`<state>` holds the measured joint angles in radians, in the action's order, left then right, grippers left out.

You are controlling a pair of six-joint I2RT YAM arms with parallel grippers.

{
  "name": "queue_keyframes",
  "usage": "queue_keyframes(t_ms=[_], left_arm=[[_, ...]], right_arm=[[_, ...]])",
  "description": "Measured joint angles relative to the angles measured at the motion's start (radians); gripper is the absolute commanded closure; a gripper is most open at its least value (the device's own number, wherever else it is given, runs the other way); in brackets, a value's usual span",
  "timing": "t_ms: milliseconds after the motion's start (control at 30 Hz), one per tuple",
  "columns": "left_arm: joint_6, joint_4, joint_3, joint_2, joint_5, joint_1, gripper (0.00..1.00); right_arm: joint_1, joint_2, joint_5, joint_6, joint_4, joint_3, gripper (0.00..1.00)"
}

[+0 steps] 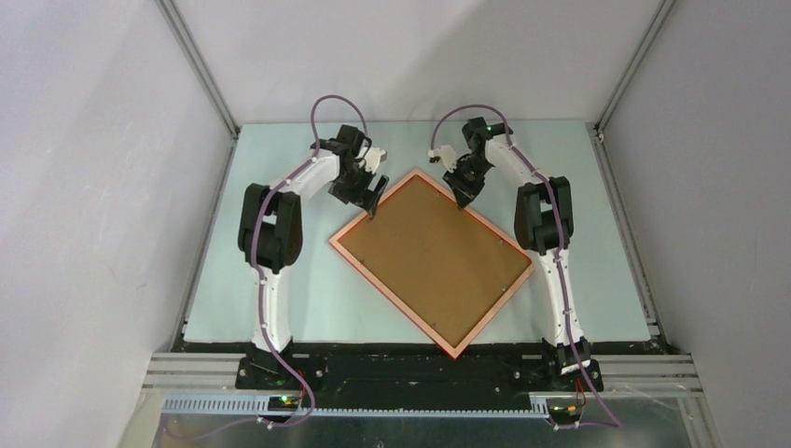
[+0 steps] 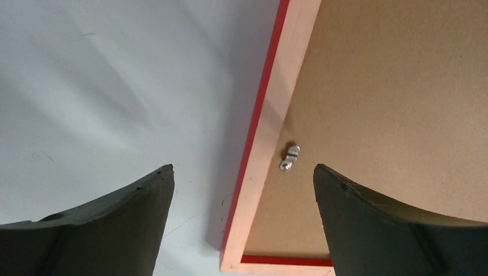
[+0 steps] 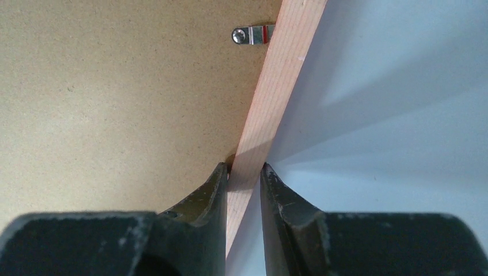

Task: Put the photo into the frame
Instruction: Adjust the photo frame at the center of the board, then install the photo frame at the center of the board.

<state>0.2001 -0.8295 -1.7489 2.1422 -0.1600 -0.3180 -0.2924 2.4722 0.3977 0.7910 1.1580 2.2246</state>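
The frame (image 1: pixel 392 299) lies back-up on the table as a diamond, showing its pale orange-pink rail with a red edge. The brown backing board (image 1: pixel 434 261) fills it. The photo is hidden. My left gripper (image 1: pixel 373 198) is open and empty above the frame's far-left edge. In the left wrist view its fingers straddle the rail (image 2: pixel 270 115) near a corner without touching it, and a small metal clip (image 2: pixel 290 157) sits on the board. My right gripper (image 1: pixel 464 196) is shut on the far-right rail (image 3: pixel 282 75), one finger (image 3: pixel 210 190) on the board side and one outside.
The pale table (image 1: pixel 280 299) is walled by grey panels on three sides. A second metal clip (image 3: pixel 251 34) bridges the board (image 3: pixel 115 98) and the rail ahead of my right fingers. The black arm bases sit at the near edge.
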Motion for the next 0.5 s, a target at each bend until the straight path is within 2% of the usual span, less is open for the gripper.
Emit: queue_keyframes(t_ms=[200, 500], left_arm=[[0.000, -0.005, -0.002, 0.030, -0.004, -0.002, 0.15], [0.001, -0.019, -0.009, 0.051, -0.031, -0.004, 0.16]], right_arm=[[-0.018, -0.006, 0.022, 0.008, 0.000, -0.014, 1.00], [-0.023, -0.006, 0.033, 0.009, -0.002, -0.015, 1.00]])
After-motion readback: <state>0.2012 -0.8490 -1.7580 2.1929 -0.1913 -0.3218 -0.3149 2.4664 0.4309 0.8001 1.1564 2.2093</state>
